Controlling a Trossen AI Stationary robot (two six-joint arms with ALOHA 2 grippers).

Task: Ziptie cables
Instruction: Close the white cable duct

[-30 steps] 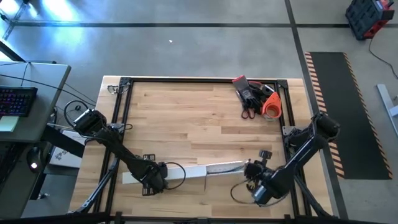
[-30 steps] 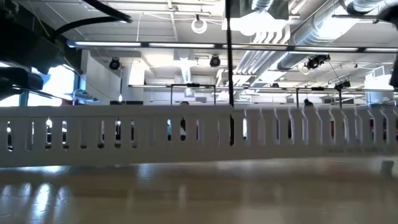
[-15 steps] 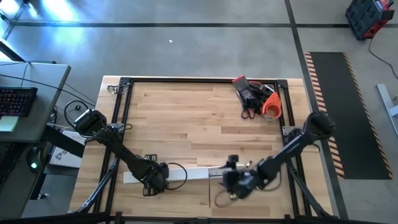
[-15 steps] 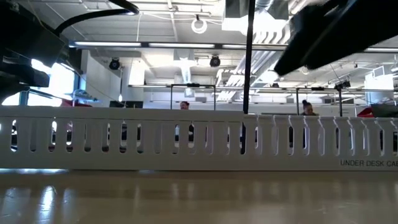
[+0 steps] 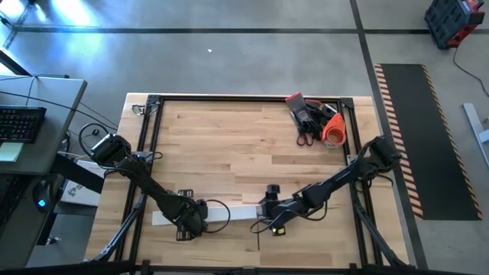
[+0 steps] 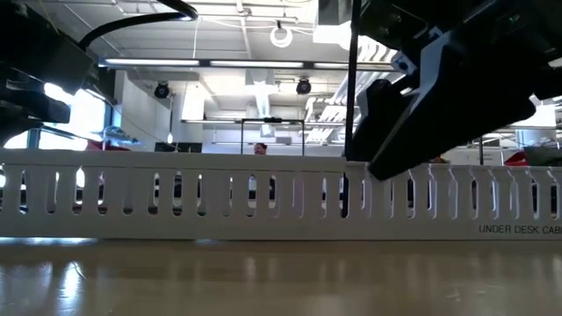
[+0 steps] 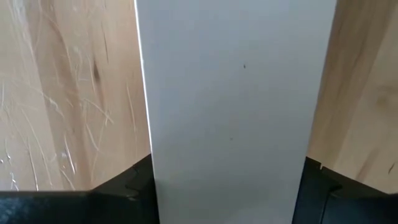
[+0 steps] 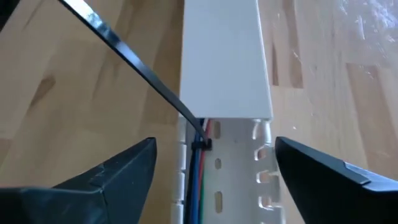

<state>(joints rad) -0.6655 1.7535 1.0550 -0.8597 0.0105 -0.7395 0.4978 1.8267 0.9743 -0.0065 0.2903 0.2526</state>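
Note:
A long white slotted channel (image 5: 237,212) lies on the wooden table near its front edge; its slotted wall (image 6: 219,206) spans the low view. My left gripper (image 5: 191,220) (image 7: 227,186) is shut on its left part. Inside the open part run the cables (image 8: 198,180), thin red, green and blue wires. A black ziptie (image 8: 202,144) goes around them, and its tail (image 6: 354,88) stands up. My right gripper (image 5: 269,218) (image 8: 214,146) is open and slants down over the channel, one finger on either side, touching nothing. My left gripper pinches the channel's lid by its two long edges (image 7: 155,180) between its two fingers. The fingers come from above, pointing down, and lie across the channel. The channel rests flat on the table.
A red, black and orange heap of tools (image 5: 313,118) sits at the far right corner. A black frame (image 5: 153,153) runs around the tabletop. A desk with a keyboard (image 5: 19,122) stands to the left. A person (image 6: 261,149) shows far back in the room.
My right gripper has moved toward the table's left along the near edge, come lower and tipped to a slant, arriving over the channel where the ziptie is. The channel has settled level in the low view. My left gripper has kept still.

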